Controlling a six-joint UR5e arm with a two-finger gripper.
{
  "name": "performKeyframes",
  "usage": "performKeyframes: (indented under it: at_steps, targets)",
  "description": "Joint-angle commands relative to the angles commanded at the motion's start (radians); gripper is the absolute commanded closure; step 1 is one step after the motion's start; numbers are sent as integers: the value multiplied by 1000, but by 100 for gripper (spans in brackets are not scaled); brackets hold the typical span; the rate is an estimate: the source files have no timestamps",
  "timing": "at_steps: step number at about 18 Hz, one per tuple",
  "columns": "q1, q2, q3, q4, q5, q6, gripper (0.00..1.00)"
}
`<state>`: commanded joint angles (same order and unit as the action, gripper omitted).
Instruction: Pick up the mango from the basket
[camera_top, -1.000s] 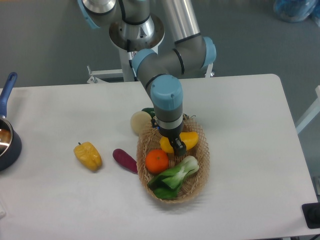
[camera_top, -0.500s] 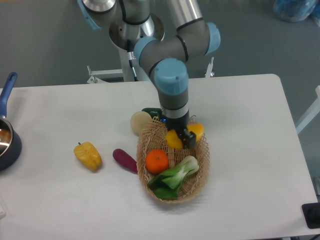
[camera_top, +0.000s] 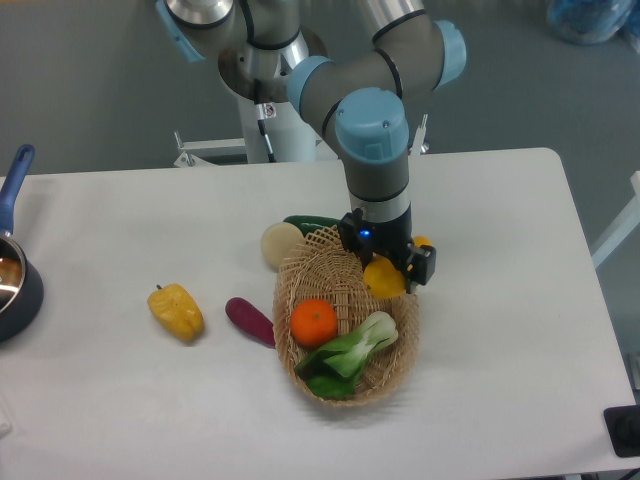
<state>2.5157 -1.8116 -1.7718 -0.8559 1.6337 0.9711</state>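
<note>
The glossy yellow-orange mango (camera_top: 385, 276) hangs in my gripper (camera_top: 397, 270), which is shut on it, above the right rim of the basket (camera_top: 300, 368). The fingers hide part of the fruit; a small yellow tip shows to the right of them. The tan wicker basket lies mid-table and holds a round orange (camera_top: 314, 323) and a green-and-white bok choy (camera_top: 350, 352).
A yellow bell pepper (camera_top: 176, 311) and a purple eggplant (camera_top: 249, 321) lie left of the basket. A pale round vegetable (camera_top: 281, 244) and a dark green one (camera_top: 311, 224) sit at its far rim. A blue-handled pot (camera_top: 12, 270) stands at the left edge.
The gripper has risen and moved right with the mango, from inside the basket to above its right rim.
</note>
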Motion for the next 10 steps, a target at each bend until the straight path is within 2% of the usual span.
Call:
performKeyframes:
  at_steps: [6, 10]
  targets:
    - [9, 5, 60, -139, 0, -6, 44]
    - [17, 20, 48, -144, -5, 4, 44]
